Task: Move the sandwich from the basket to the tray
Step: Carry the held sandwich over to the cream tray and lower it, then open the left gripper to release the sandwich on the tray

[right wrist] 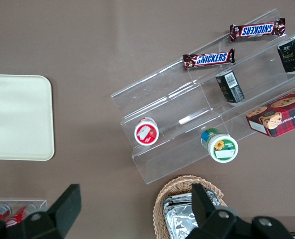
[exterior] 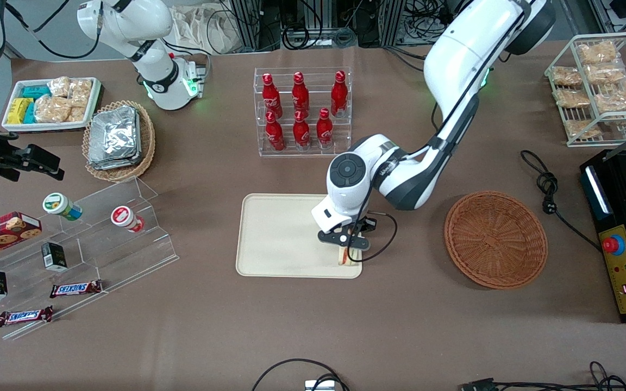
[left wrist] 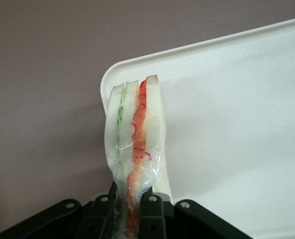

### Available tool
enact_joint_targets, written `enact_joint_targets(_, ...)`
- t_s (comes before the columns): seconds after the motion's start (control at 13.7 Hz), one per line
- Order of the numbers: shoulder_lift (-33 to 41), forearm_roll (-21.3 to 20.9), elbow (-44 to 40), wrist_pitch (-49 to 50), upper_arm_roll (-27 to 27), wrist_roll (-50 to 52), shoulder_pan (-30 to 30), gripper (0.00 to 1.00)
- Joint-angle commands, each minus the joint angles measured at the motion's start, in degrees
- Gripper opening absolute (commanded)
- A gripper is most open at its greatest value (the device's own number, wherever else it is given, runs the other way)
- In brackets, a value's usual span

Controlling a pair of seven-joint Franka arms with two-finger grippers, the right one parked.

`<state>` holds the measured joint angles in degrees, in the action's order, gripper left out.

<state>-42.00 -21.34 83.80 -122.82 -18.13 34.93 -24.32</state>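
My left gripper (exterior: 347, 251) is shut on the sandwich (left wrist: 136, 130), a wrapped wedge of pale bread with green and red-orange layers. The black fingers (left wrist: 151, 215) pinch its narrow end. The sandwich (exterior: 345, 257) hangs over the corner of the cream tray (exterior: 280, 233) that is nearest the front camera and the basket, close to the tray surface (left wrist: 237, 124). The round reddish-brown wicker basket (exterior: 495, 239) stands beside the tray, toward the working arm's end of the table, with nothing in it.
A clear rack of red bottles (exterior: 302, 111) stands farther from the camera than the tray. A clear stepped shelf with snacks (exterior: 85, 244) and a tan oval basket of foil packs (exterior: 119, 140) lie toward the parked arm's end. A black box (exterior: 623, 233) and cable (exterior: 549, 187) lie past the basket.
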Motion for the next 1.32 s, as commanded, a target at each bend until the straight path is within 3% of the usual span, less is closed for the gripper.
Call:
enact_joint_targets(0.0,-0.88,-3.18,-0.22,-0.93,0.20,0.40,-0.38,0.00)
enact_joint_targets(0.15,-1.50,-3.27,-0.22,-0.93,0.20,0.49,-0.38,0.00)
enact_joint_targets(0.22,-1.50,-3.27,-0.22,-0.93,0.20,0.58,-0.38,0.21)
enact_joint_targets(0.29,-1.42,-3.45,-0.22,-1.01,0.20,0.66,-0.38,0.99)
enact_joint_targets(1.24,-0.27,-2.22,-0.66,-1.10,1.69,0.31,-0.29,1.00)
